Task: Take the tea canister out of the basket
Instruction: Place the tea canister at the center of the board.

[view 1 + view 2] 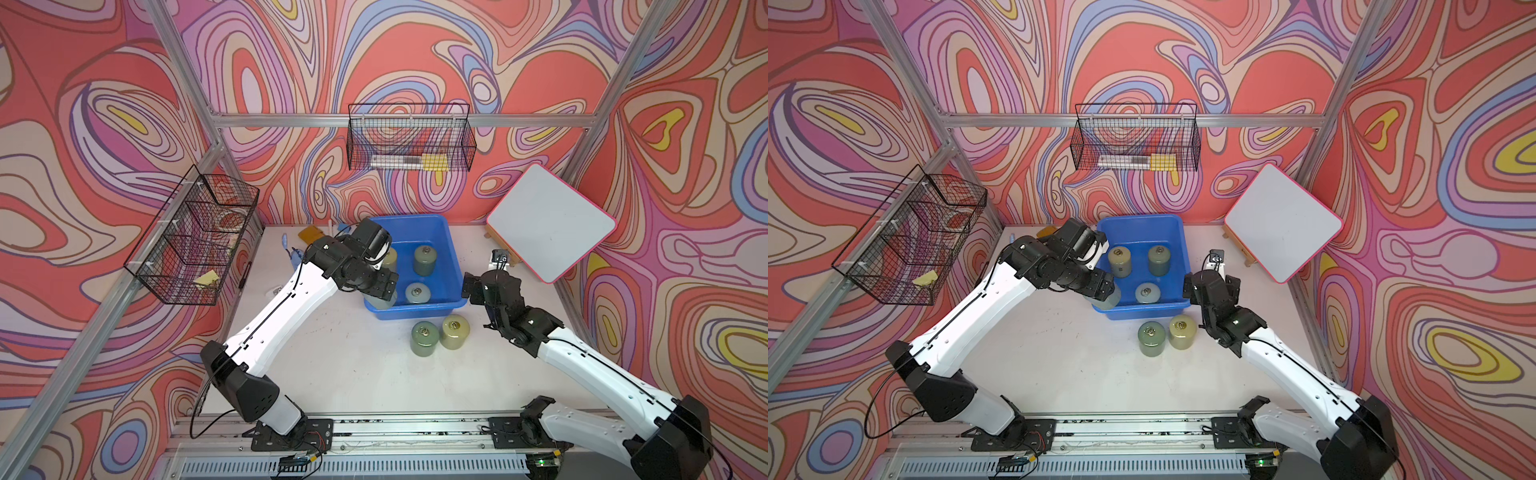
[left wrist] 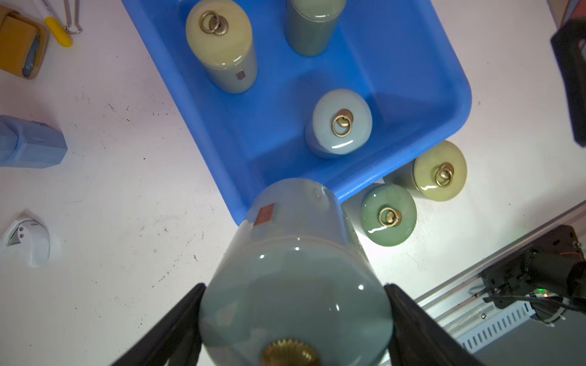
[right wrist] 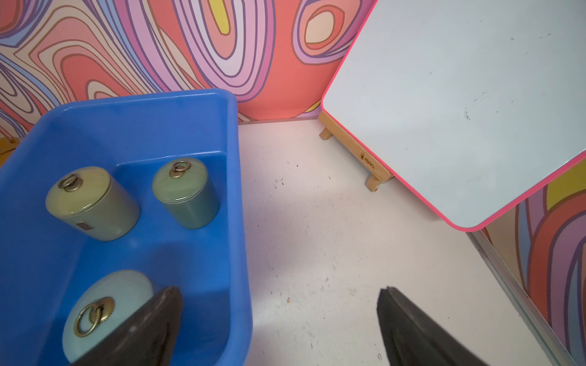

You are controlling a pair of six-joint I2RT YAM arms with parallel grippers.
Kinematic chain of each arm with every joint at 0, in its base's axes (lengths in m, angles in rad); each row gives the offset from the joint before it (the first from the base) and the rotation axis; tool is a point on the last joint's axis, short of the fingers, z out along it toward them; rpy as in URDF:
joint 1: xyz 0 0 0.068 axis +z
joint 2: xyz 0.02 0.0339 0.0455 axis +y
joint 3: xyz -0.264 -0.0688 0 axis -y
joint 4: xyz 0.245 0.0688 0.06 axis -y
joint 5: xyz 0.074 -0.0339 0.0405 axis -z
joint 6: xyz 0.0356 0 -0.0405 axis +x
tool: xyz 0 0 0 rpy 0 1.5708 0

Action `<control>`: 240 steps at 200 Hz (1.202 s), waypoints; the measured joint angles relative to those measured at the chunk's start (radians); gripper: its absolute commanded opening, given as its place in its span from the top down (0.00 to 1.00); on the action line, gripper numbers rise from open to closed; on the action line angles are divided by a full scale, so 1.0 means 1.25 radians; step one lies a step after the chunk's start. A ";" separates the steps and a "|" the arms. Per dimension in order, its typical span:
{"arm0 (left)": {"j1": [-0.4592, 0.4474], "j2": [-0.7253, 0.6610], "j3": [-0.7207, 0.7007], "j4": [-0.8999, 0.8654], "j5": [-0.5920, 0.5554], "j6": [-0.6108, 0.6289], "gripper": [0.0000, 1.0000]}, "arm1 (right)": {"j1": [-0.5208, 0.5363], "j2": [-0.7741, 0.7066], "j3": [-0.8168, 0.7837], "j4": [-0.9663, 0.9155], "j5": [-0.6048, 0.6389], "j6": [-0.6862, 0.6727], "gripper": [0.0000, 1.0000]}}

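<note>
My left gripper is clamped on the blue-grey tea canister, one finger on each side up near the top end with the brass knob. It's hanging right over the near-left corner of the blue basket, lifted off the basket floor as far as I can tell. It isn't out over the desk yet.

Handling-wise, it looks like glazed ceramic: shiny, hard, probably a bit heavy and definitely slippery. I wouldn't want to clip that rim or drop it. My pads seem to sit above the seam, on the lid part. If that lid is loose the body could slide off, so taking hold lower on the straight wall would be safer, I reckon.

Pose: the left arm reaches in from the near-left of the desk, forearm stretched out long, wrist bent down over that corner. My right gripper is wide open and holds nothing. It's parked just beside the basket's right wall near the near-right corner.

In the basket there's a yellowish canister, a grey-green canister and a pale blue canister. A green canister and an olive canister stand on the desk just outside the near edge.
</note>
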 measured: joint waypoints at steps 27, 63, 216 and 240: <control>-0.057 -0.061 -0.070 -0.002 -0.014 -0.026 0.59 | 0.000 0.002 0.000 0.000 0.000 0.000 0.02; -0.108 -0.132 -0.166 -0.002 -0.041 -0.072 0.59 | 0.000 0.003 0.000 0.001 0.001 0.000 0.02; -0.174 -0.029 -0.390 0.211 -0.072 -0.172 0.60 | 0.000 0.004 0.000 0.002 0.003 0.000 0.02; -0.175 0.013 -0.390 0.237 -0.077 -0.174 0.60 | 0.000 0.002 0.000 0.002 0.003 0.000 0.02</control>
